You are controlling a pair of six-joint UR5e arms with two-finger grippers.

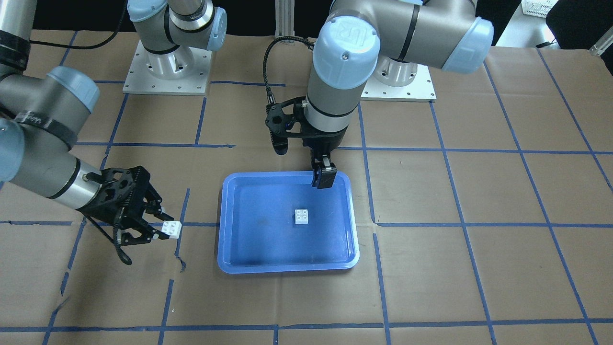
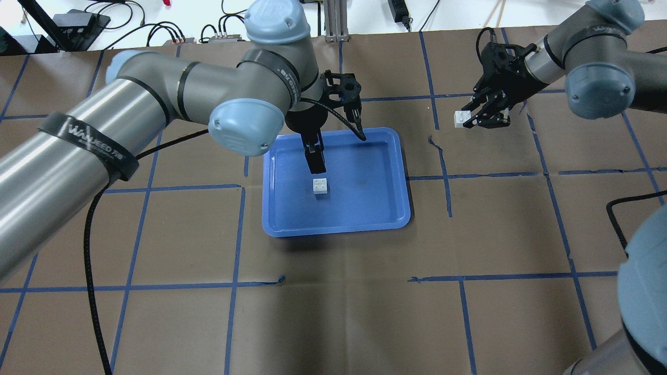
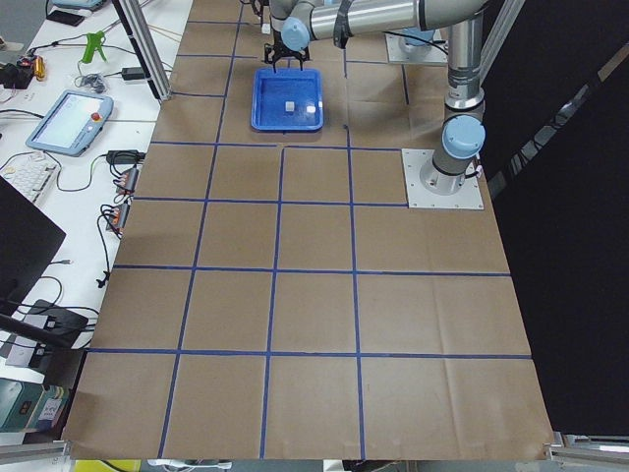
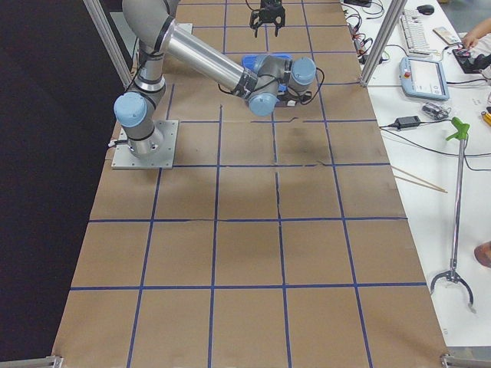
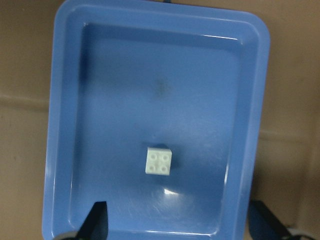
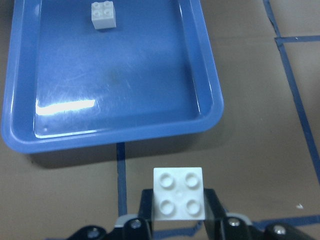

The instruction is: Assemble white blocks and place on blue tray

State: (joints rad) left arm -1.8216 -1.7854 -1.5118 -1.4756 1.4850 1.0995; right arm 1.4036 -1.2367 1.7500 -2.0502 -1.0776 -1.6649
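Observation:
A blue tray lies mid-table, also in the overhead view. One white four-stud block sits upright inside it, also in the overhead view and the left wrist view. My left gripper hangs over the tray's robot-side part, above and apart from that block. Its fingers stand wide apart and empty. My right gripper is shut on a second white block, studs up. It holds the block above the paper beside the tray, as the overhead view shows.
Brown paper with a blue tape grid covers the table. Two metal arm base plates stand on the robot's side. A black cable hangs from the left arm. A desk with a pendant and tools runs along the table side opposite the robot.

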